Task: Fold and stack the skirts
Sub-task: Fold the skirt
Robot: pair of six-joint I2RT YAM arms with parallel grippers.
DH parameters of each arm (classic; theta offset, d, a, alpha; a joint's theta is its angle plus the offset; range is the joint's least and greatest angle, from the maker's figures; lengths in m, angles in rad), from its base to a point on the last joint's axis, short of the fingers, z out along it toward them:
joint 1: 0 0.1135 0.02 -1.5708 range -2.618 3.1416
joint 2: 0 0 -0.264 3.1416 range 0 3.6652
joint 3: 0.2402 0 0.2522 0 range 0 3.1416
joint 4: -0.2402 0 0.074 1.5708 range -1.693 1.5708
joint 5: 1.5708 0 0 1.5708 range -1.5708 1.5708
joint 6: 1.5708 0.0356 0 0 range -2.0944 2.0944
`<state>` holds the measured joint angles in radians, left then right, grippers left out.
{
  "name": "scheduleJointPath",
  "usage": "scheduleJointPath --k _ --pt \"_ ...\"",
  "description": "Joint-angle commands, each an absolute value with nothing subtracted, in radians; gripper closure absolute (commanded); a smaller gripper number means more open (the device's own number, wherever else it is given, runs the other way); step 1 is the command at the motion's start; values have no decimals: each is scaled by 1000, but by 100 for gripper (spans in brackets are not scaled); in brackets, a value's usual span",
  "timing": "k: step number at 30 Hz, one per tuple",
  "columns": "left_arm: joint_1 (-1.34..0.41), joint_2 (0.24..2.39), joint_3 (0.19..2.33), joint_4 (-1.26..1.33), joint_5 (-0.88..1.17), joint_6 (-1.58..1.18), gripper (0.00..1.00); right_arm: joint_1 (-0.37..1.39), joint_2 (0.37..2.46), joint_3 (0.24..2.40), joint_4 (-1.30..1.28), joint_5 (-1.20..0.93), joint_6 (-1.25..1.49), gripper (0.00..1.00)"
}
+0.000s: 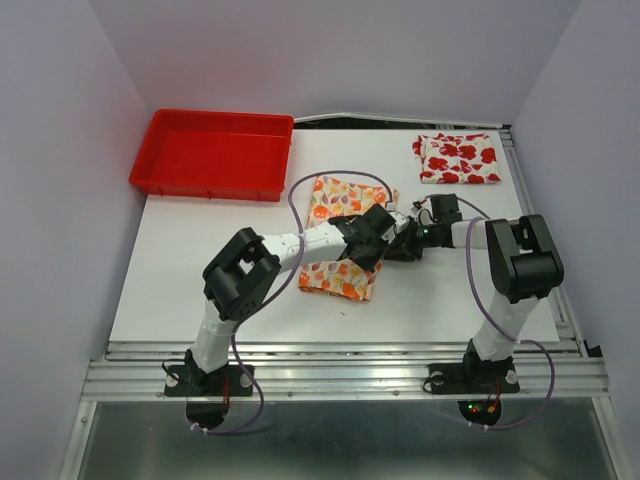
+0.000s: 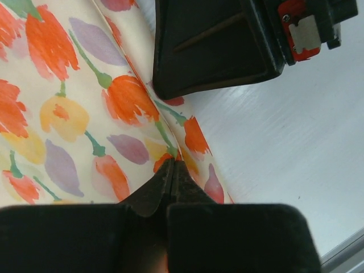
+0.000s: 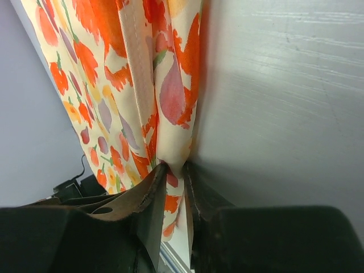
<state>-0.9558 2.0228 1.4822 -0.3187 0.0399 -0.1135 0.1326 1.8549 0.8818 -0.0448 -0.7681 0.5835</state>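
Note:
The cream skirt [image 1: 338,196] with small orange, red and yellow marks lies at the table's middle, partly hidden under both arms. My left gripper [image 1: 378,243] is shut on its right edge; the left wrist view shows the fingertips [image 2: 172,166] pinched on the cloth [image 2: 74,114]. My right gripper [image 1: 402,243] meets it from the right and is part open around the same skirt; the right wrist view shows a fold of cloth [image 3: 114,68] lying between its fingers [image 3: 149,193]. The white skirt with big red flowers [image 1: 458,158] lies folded at the back right, apart from both grippers.
A red plastic tray [image 1: 212,152] stands at the back left, on the white table [image 1: 200,290]. Grey walls close in the left, right and back. A metal rail [image 1: 340,365] runs along the near edge. The right gripper's body [image 2: 227,45] fills the top of the left wrist view.

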Motion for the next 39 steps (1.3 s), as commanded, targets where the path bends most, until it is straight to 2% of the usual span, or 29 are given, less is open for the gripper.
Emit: scheduleJointPath --k 1,15,30,39 --pt "-957 2005 1532 -327 48 -112 100 143 1876 894 -54 -729 561 76" --pt "-956 1911 1520 -279 130 -123 100 143 1879 890 -54 -727 563 78" --pt "-937 2023 1539 -216 204 -129 100 143 1861 888 -71 -718 543 78" --pt "-905 2039 1465 -143 273 -150 100 124 1778 995 -325 -487 436 80"
